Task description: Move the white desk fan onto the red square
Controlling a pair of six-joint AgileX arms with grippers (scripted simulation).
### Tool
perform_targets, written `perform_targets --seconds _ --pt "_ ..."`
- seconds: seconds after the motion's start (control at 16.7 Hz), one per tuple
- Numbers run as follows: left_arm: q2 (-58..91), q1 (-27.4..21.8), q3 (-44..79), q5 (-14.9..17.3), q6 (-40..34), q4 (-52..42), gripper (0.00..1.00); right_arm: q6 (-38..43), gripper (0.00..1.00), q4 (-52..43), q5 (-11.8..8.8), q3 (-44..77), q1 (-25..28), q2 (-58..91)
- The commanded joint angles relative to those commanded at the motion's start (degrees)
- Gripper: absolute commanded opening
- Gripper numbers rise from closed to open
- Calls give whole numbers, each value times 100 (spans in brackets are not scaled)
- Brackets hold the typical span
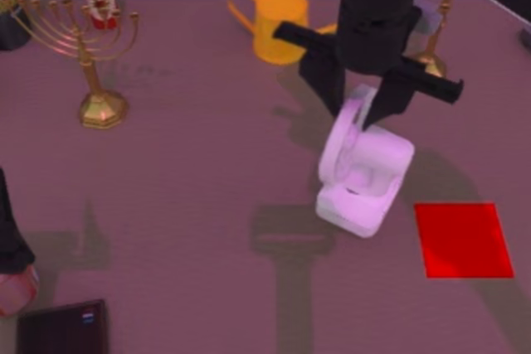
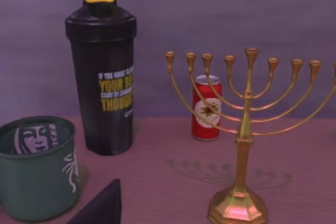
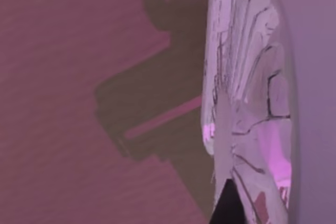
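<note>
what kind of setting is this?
Likely a simulated tabletop test scene with household clutter: a menorah, a watering can, a fan and a red square as target.

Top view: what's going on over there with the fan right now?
The right arm's pincer is down over the round head of the white desk fan, one finger on each side of it. Whether it grips cannot be told. The fan is left of the red square, not on it, so the move is not done. The left arm is parked at the table's left edge, its pincer partly in sight.
</note>
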Motion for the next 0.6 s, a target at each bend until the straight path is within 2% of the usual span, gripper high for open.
perform_targets --seconds 0.3,0.42,0.6 --pt "0 0 0 0 0 0 100 -344 0 -89 -82 -138 -58 -76" --pt "0 0 0 0 0 0 100 -883 0 -207 -181 -319 -108 -175" --pt "0 0 0 0 0 0 100 -2146 0 -375 -351 -702 -235 -431"
